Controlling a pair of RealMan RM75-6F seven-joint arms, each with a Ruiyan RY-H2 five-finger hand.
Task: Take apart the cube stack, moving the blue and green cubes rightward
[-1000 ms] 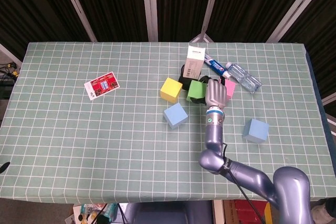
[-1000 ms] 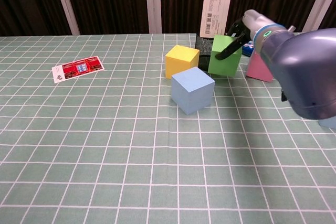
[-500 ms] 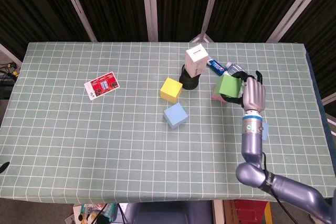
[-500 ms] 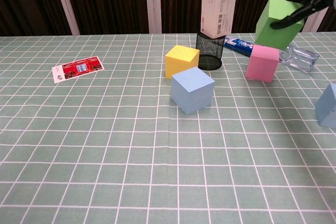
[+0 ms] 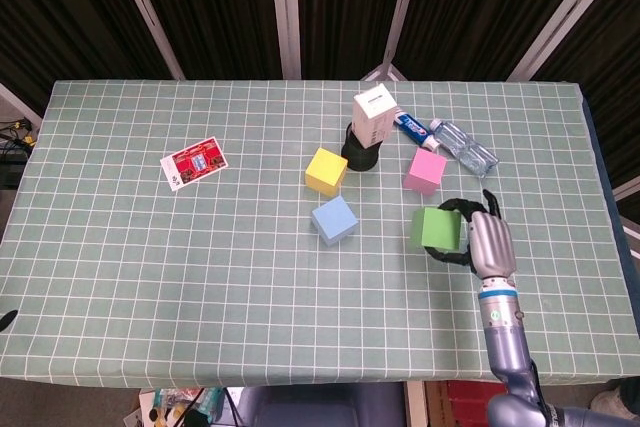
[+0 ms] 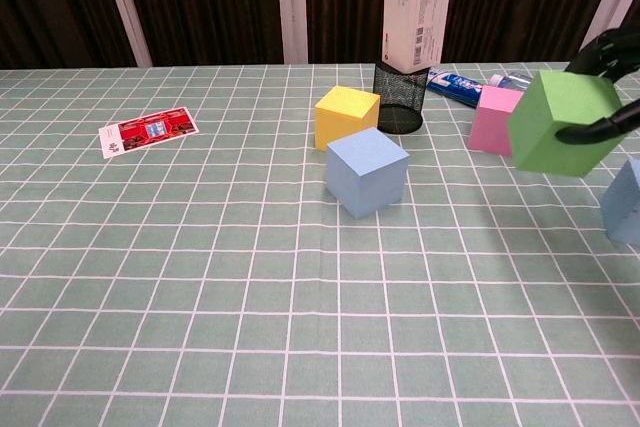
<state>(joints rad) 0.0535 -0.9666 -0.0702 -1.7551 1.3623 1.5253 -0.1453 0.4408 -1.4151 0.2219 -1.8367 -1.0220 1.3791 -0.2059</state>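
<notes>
Cube, green cube (image 5: 436,228), was held by right robot hand (image 5: 489,243) above desk (image 5: 200,267) (probably light, stiff foam); flat opposite faces gave best hold.

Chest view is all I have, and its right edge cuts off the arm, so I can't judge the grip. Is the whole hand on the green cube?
Observer: In the head view the right hand shows whole, back upward, at the green cube's right side with fingers curled round it.
Operator: Where is the cube over the table?
Observer: From above it is nearer the robot than the pink cube and to the right of the light blue cube.
Operator: I see a clear sliver behind the pink cube. What is it?
Observer: A clear water bottle, lying flat next to the toothpaste tube.
</notes>
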